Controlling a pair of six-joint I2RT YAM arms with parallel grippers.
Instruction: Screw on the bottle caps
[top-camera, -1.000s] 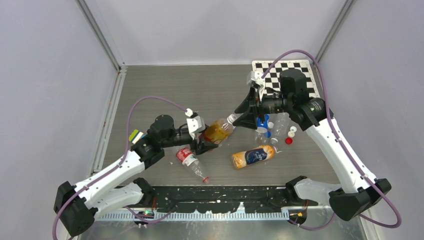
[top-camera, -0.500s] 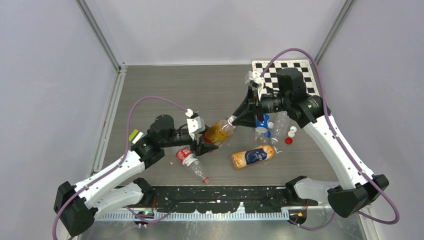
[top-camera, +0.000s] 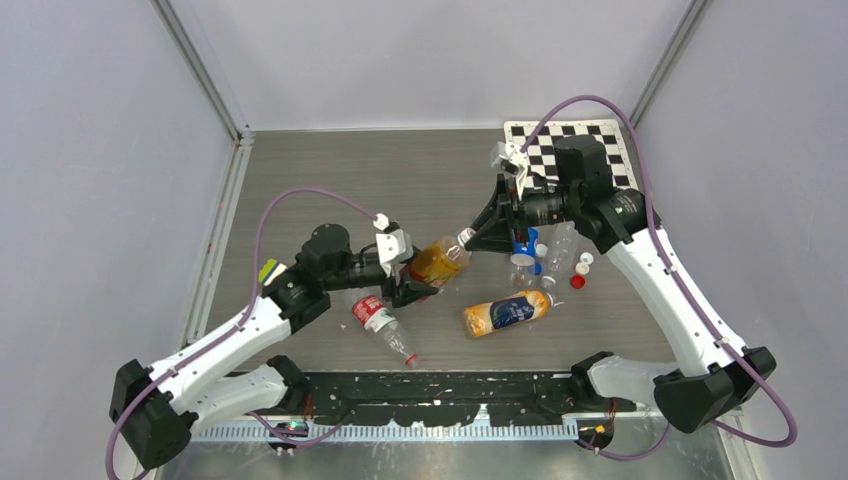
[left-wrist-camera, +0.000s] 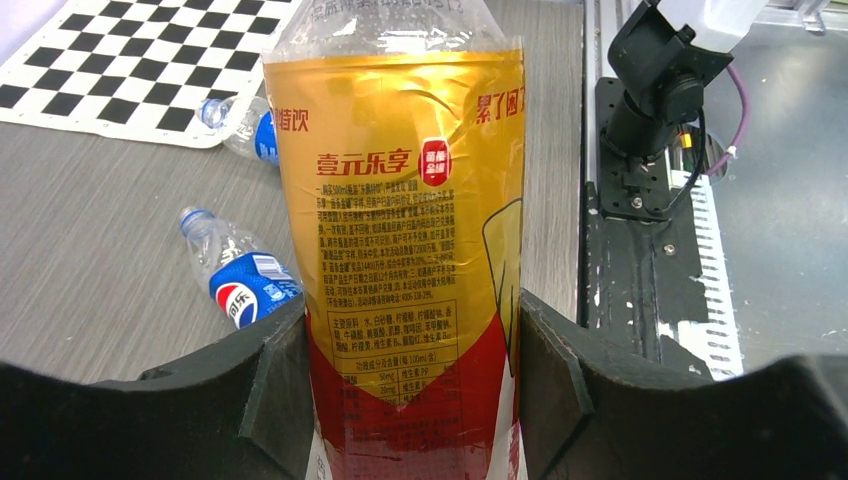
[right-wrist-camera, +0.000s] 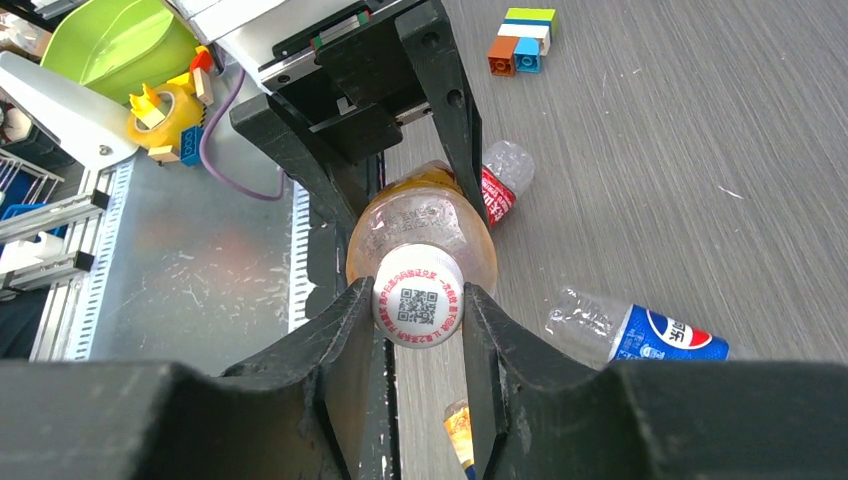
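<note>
While the left claw (left-wrist-camera: 415, 345) is clenched on the lower body of the gold-labelled bottle (left-wrist-camera: 400, 180), angling its neck towards the other arm, the twisting falls to the right claw (right-wrist-camera: 417, 318), whose fingers (right-wrist-camera: 345, 325) press on either side of the white cap (right-wrist-camera: 418, 300) sitting on that neck. To do this well, I judge the right wrist should turn about the bottle's own axis with a light inward push. The left grip should be firm enough that the thin plastic neither spins nor buckles. Whether the threads have caught is hard to tell from any view. Only the right wrist view shows the cap's printed code and the contact at its rim, and the left wrist view shows the grip on the label up close. Farther off, the overhead view alone shows loose caps (top-camera: 581, 270) on the surface (top-camera: 330, 170), short of the checkerboard (top-camera: 590, 150).
</note>
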